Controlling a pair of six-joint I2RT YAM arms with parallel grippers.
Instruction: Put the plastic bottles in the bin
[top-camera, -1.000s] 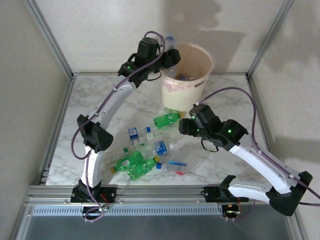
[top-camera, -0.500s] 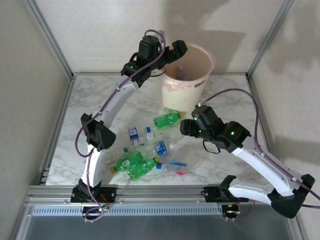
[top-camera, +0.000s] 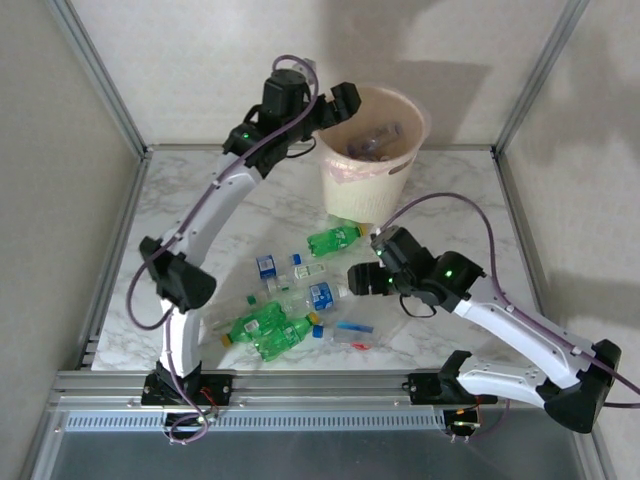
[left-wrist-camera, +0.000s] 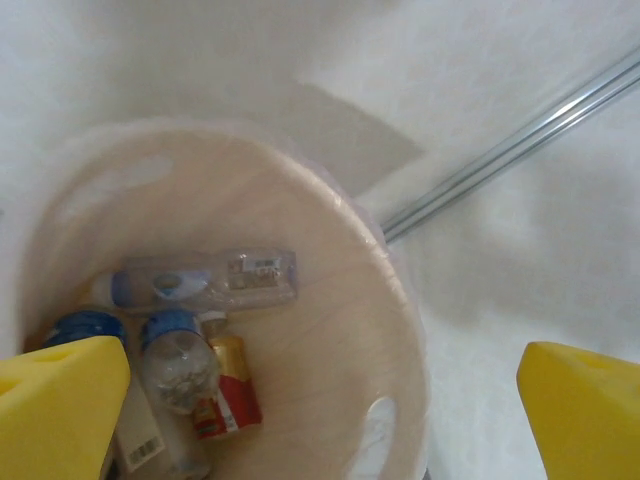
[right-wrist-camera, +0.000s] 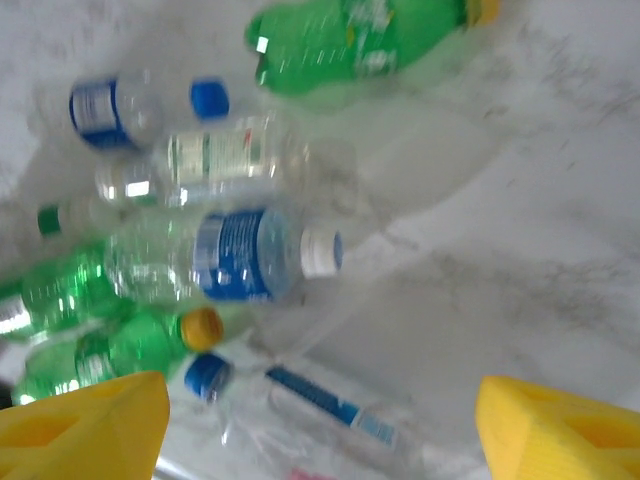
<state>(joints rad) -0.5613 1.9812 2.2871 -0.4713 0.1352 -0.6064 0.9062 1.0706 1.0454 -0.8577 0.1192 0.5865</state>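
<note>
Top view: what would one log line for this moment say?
left hand: open, over round cream plastic bin | right hand: open, above scattered clear and green plastic bottles | in bin: several plastic bottles

A robot lab cell: aluminium frame rails (top-camera: 320, 380), plain white wall panels (top-camera: 200, 70), marble-patterned table (top-camera: 450, 190).

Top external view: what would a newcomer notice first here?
The cream bin at the far edge of the table draws the eye, the left gripper open over its left rim and binned bottles lying inside. Next comes the heap of loose bottles, green and clear, toward the near edge, with the right gripper open to its right.
</note>
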